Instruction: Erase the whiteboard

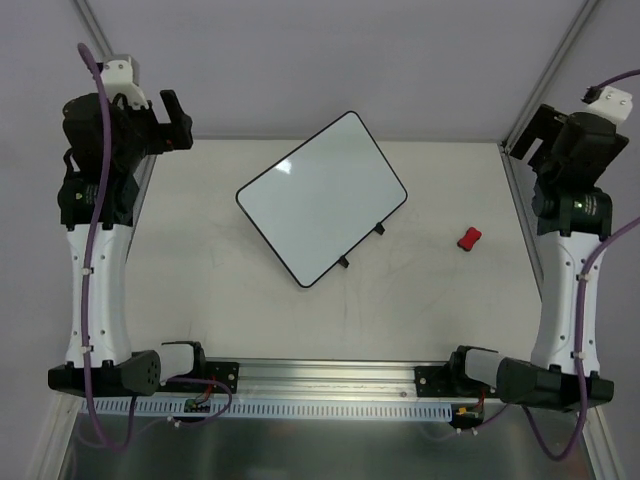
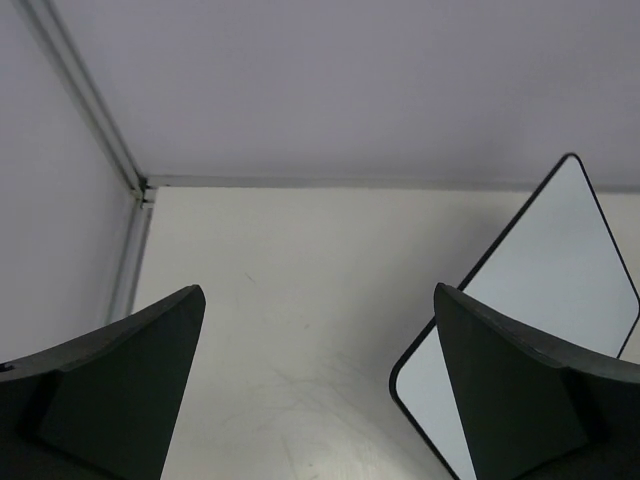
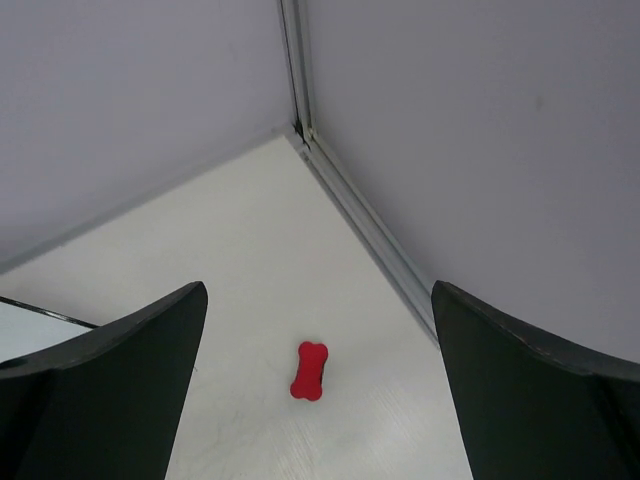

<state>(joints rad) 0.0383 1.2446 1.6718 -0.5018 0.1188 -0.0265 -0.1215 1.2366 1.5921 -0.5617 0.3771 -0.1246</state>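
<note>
In the top view, the whiteboard (image 1: 322,198) is lying flat on the white table (image 1: 430,310) near its middle, turned askew so that one corner is pointing toward 1 o'clock. It is sitting at about 4 o'clock from the left gripper (image 1: 178,118) and between 8 and 9 o'clock from the right gripper (image 1: 528,138), well apart from both. Both pincers are hanging released, with their dark fingers spread wide. The left wrist view is showing the board's black-rimmed corner behind that gripper's right finger (image 2: 520,390). The right wrist view is catching only a sliver of the board at its left edge.

A red bone-shaped eraser (image 1: 469,238) is resting on the table at about 3 o'clock from the board, clear of its rim, and at about 7 o'clock from the right gripper. In the right wrist view it is showing between the two open fingers. Bare tabletop is lying between each gripper and the board.

By count: one whiteboard, with two black clips (image 1: 378,228) on its edge facing 5 o'clock, one eraser, and two arms.
</note>
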